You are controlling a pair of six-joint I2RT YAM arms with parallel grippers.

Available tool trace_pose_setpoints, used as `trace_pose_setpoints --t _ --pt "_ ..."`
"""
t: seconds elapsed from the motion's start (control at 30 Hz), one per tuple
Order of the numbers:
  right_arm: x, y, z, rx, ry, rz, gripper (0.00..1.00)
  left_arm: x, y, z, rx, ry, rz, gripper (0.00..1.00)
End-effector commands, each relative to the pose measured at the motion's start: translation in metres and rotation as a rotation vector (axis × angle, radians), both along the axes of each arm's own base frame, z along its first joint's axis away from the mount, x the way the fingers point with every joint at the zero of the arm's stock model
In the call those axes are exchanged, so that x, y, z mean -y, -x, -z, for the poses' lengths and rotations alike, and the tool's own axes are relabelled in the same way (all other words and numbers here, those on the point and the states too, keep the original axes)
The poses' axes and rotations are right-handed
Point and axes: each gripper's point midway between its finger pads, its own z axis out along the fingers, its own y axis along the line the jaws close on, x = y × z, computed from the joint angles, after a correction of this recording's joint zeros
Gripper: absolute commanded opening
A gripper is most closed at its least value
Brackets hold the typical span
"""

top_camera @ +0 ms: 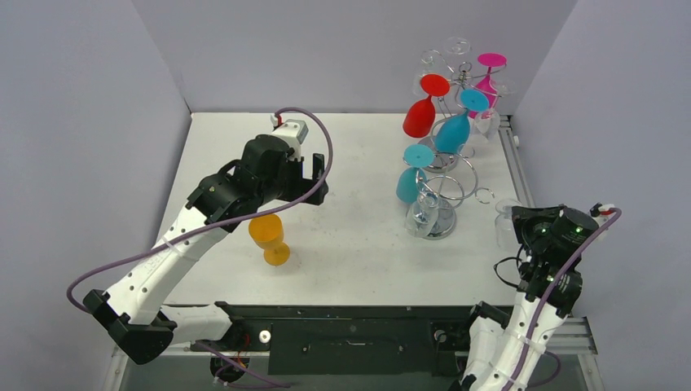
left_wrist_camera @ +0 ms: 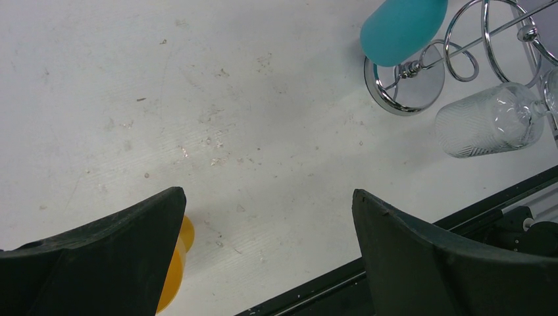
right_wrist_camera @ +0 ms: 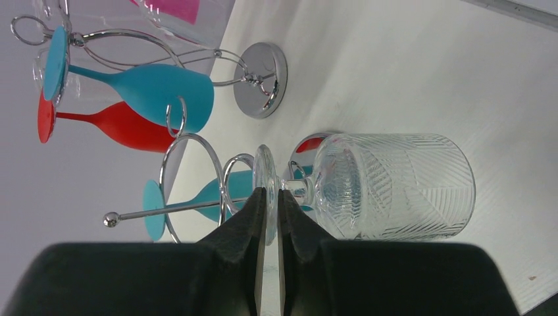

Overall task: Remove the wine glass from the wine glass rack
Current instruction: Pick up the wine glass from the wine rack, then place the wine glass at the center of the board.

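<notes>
Wine glass [right_wrist_camera: 395,187], etched clear bowl, foot in right claw [right_wrist_camera: 266,197]

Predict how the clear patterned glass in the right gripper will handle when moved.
The clear patterned glass is probably fragile: it has see-through walls and a narrow stem. Its smooth foot, pinched by the right gripper, looks slippery and may swivel in the grip. Its round bowl would likely roll if laid sideways.

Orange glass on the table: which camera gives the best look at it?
The top external view: nearly the whole orange glass shows there. The left wrist view catches only a sliver beside the left gripper; the right wrist view misses it.
</notes>
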Motion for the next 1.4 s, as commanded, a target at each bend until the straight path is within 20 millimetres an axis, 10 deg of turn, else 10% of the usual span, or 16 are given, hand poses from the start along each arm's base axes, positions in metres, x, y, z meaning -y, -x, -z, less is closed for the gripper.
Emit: trace_pose_setpoints --t 0.0,0.7,1.13,1.37 --pt "0.017 -0.010 -0.051 0.120 0.094 0.050 0.00 0.006 -0.004 -0.017 0.040 0.042 0.020 0.96" --pt "0.010 -0.069 -0.216 0.505 0.038 -0.060 0.00 0.039 -0.023 -0.071 0.058 0.180 0.053 0.96" --pt "-0.064 -0.095 -0.311 0.731 -0.109 -0.268 0.00 0.077 -0.049 -0.124 0.085 0.389 0.111 0.96" --pt "-0.130 -0.107 -0.325 0.784 -0.279 -0.387 0.00 0.094 -0.062 -0.151 0.047 0.756 0.211 0.96"
